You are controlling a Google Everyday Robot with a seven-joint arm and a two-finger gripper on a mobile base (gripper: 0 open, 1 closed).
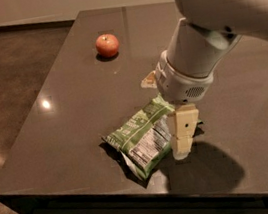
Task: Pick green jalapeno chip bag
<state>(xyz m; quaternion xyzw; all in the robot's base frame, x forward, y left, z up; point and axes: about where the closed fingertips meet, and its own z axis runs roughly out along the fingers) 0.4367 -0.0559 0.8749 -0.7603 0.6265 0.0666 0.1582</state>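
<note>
Gripper (pixel 182 142) at your command hangs over the right edge of the green jalapeno chip bag (pixel 139 139), which lies diagonally leftward; you cannot tell its grip.

Your gripper (pixel 181 149), down at the right end of the green jalapeno chip bag (pixel 138 136), covers that end from you. The arm (pixel 201 53) runs off the top and right edges and hides the tabletop (pixel 74 113) behind it. You cannot read the label print.
</note>
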